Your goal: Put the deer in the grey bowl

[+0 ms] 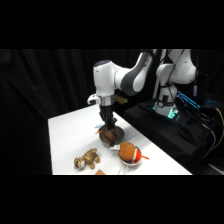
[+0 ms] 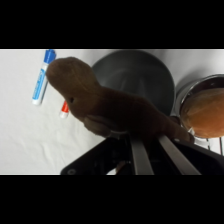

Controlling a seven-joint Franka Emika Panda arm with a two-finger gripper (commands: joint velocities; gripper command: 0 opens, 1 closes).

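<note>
The deer [image 2: 110,105], a dark brown plush animal, is held between the fingers of my gripper [image 2: 150,139], which is shut on it. In the wrist view it stretches across the picture, its head toward the upper left, and covers part of the grey bowl [image 2: 137,72] just beyond it. In the side view my gripper [image 1: 106,126] comes down from above with the deer [image 1: 105,134] at the grey bowl [image 1: 116,135], at or just above its rim. Whether the deer touches the bowl I cannot tell.
A silver metal bowl [image 1: 129,153] with a brown round item stands right beside the grey bowl, toward the table's front; it is the silver bowl [image 2: 205,110] at the right in the wrist view. A tan-and-white plush toy [image 1: 87,159] lies front left. A blue marker [image 2: 42,75] and a small red item [image 2: 64,109] lie on the table.
</note>
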